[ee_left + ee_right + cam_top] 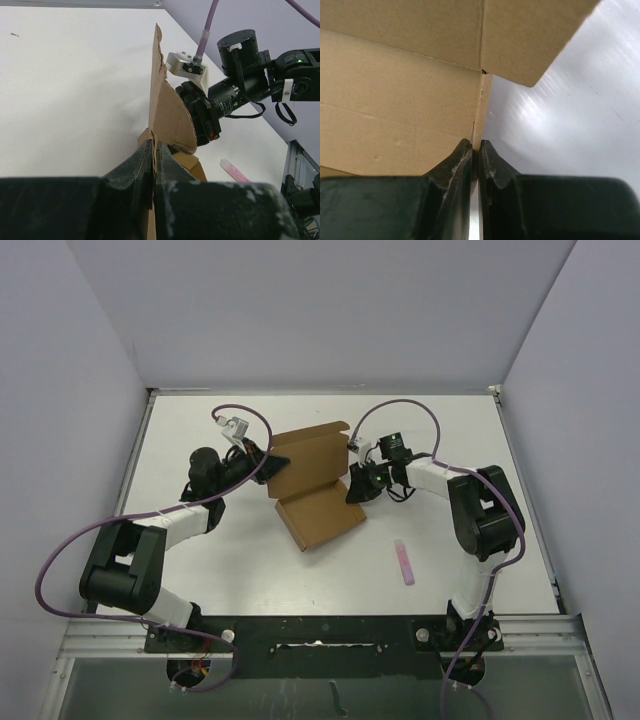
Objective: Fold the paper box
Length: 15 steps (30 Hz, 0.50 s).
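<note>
The paper box (312, 490) is a brown cardboard sheet, partly folded, in the middle of the white table. Its back panel stands up and its front tray part lies flat. My left gripper (266, 466) is at the box's left side and is shut on an upright flap edge (159, 85). In the left wrist view the flap runs straight up from between the left gripper (155, 146). My right gripper (353, 484) is at the box's right side. In the right wrist view the right gripper (476, 146) is shut on the thin edge of a side wall of the paper box (395, 115).
A small pink stick (403, 562) lies on the table (200, 550) to the right of the box, in front of the right arm; it also shows in the left wrist view as the pink stick (234, 171). Purple cables loop over both arms. Walls close in the table's back and sides.
</note>
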Available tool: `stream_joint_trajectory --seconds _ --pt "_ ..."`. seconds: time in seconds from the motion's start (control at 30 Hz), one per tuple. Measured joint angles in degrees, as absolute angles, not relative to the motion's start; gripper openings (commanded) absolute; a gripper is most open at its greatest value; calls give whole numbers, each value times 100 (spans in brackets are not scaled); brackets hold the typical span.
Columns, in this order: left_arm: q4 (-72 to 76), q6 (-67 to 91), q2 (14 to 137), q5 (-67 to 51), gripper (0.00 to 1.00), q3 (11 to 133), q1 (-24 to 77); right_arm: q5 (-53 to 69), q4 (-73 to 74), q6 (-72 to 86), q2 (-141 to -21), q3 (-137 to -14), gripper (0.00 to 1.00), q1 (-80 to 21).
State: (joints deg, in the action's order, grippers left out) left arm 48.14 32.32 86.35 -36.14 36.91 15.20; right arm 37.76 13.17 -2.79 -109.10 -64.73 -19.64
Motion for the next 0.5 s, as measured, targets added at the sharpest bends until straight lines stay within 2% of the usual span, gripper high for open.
stream_joint_trajectory --seconds 0.17,0.2,0.27,0.5 --pt "4812 3229 8635 -3533 0 3691 1535 3210 1466 -399 -10820 -6578 3 -2112" --pt "4812 3229 8635 -3522 0 3691 1535 3183 1470 -410 -10820 -6589 11 -2119" --pt "4812 3229 8635 -3503 0 3691 1535 3173 1470 -432 -10820 -6600 18 -2121" --pt "4821 3232 8635 -3479 0 3691 1535 3518 1455 -563 -10820 -6556 34 -2008"
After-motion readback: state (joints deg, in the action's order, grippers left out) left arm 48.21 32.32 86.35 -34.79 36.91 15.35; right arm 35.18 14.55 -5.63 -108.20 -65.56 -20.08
